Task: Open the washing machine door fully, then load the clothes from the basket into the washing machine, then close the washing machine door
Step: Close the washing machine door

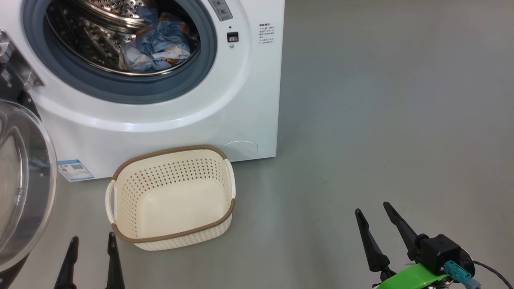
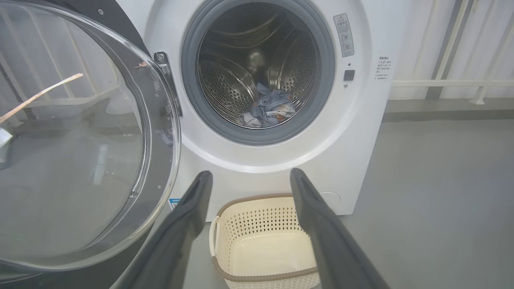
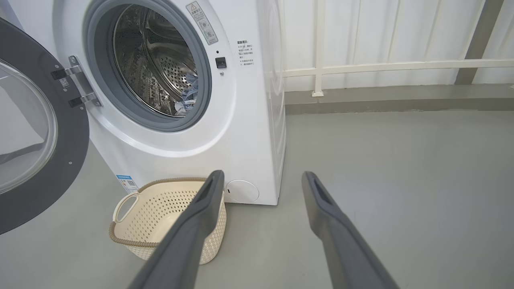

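The white washing machine (image 1: 160,116) stands ahead with its round door (image 1: 22,180) swung wide open to the left. The clothes (image 1: 156,44), a bundle of blue and pale fabric with orange print, lie inside the steel drum (image 2: 257,76). On the floor in front sits the cream basket (image 1: 170,198), with nothing in it. My left gripper (image 1: 92,241) is open at the lower left, just left of the basket and beside the door's glass. Well to the right of the basket, my right gripper (image 1: 373,208) is open over the grey floor. Neither holds anything.
Grey floor (image 1: 381,100) stretches to the right of the machine. A white railing (image 3: 397,66) and wall panels run behind it. The open door (image 2: 76,140) takes up the space left of the machine's front. A blue label sticker (image 1: 75,169) sits low on the machine.
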{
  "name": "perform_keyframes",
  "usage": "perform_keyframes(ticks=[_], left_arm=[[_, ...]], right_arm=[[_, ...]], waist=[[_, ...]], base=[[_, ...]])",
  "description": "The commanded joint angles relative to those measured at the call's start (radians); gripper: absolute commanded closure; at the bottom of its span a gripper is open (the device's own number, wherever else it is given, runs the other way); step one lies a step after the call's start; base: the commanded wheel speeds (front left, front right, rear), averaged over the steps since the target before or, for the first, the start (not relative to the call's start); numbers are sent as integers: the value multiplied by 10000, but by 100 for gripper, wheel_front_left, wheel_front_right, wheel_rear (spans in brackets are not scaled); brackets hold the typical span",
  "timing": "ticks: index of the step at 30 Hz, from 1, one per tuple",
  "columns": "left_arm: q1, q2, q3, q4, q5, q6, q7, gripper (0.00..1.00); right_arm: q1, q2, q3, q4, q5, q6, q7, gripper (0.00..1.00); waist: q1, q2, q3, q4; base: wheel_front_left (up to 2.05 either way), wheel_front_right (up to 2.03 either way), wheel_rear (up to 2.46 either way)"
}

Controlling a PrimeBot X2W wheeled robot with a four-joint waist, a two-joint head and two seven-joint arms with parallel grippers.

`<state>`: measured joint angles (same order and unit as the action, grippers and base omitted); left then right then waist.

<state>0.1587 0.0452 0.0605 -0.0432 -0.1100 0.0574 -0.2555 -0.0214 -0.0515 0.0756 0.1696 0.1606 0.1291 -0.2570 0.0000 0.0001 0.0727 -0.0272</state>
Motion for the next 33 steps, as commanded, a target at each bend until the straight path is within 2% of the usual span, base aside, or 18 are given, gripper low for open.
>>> perform_keyframes(ticks=[1, 22, 27, 33], left_arm=[[-468, 51, 238, -355, -38, 50, -63, 0], [-247, 51, 45, -582, -298, 216, -63, 0], [-391, 51, -61, -539, -411, 234, -63, 0], [-196, 51, -160, -399, -578, 337, -63, 0]], right_arm=[[-231, 12, 184, -292, -73, 16, -48, 0], [-106, 12, 151, -446, -297, 16, -48, 0], [-224, 12, 253, -426, -463, 16, -48, 0], [4, 12, 348, -244, -414, 16, -48, 0]], waist=[[0, -1, -20, 25], [0, -1, -69, 385], [0, -1, -50, 859], [0, -1, -525, 1814]], base=[[-22, 22, 0], [0, 0, 0], [0, 0, 0], [0, 0, 0]])
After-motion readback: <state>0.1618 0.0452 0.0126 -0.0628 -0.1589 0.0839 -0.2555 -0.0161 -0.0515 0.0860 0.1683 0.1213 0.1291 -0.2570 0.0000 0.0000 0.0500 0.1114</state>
